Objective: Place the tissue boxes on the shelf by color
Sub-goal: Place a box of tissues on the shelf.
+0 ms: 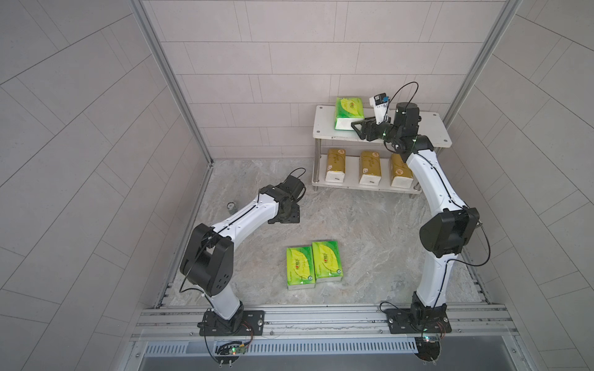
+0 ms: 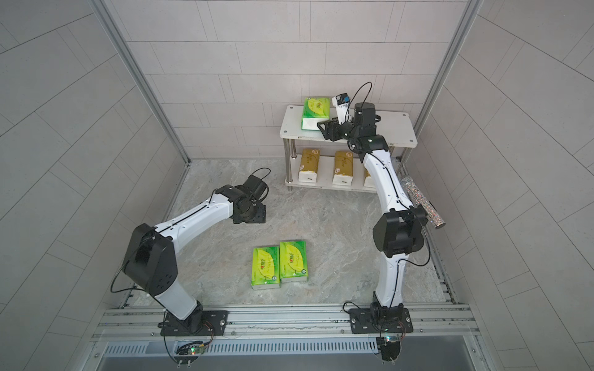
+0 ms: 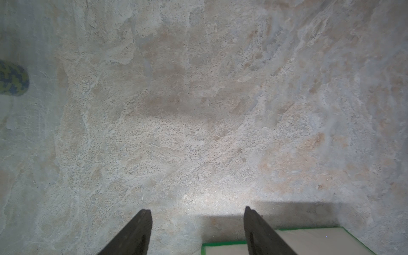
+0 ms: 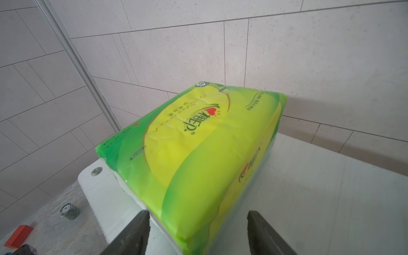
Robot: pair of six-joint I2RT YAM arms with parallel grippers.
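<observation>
Front and centre, closest in: the aluminium rail [image 1: 321, 318], both arm bases bolted to it. From there the left arm [image 1: 244, 215] lies low over the marble table [image 1: 369, 231], while the right arm [image 1: 429, 183] reaches up and away to the shelf [image 1: 434, 123] in the far right corner (two white boards on shiny posts).

The right gripper [image 1: 355, 128] is at the upper board, right at the near end of a green tissue pack [image 1: 348, 110] that lies on the left part of that board. In the wrist view its jaws stand moderately apart with the pack's near corner between them. A strip of white board shows between one finger and the wrapper, so no clamp on it that I can see.

Over to the left gripper [image 3: 198, 209]: jaws parted, mostly bare marble between them, nothing held. The white, green-edged end of a pack peeks out past one finger.

On the lower board are three gold packs [image 1: 336, 167] in a row, white ends to the front, set apart from one another, with the right-hand one partly behind the right arm.

Down on the table, two more green packs [image 1: 300, 266] lie side by side, long sides touching. They sit between the two arm bases, near the left gripper but clear of it.

Now the small stuff: a glitter tube [image 2: 424, 205] shows behind the right arm's elbow, a tape roll [image 1: 230, 206] sits by the left wall, and a red block [image 4: 18, 236] is on the table in the right wrist view.
</observation>
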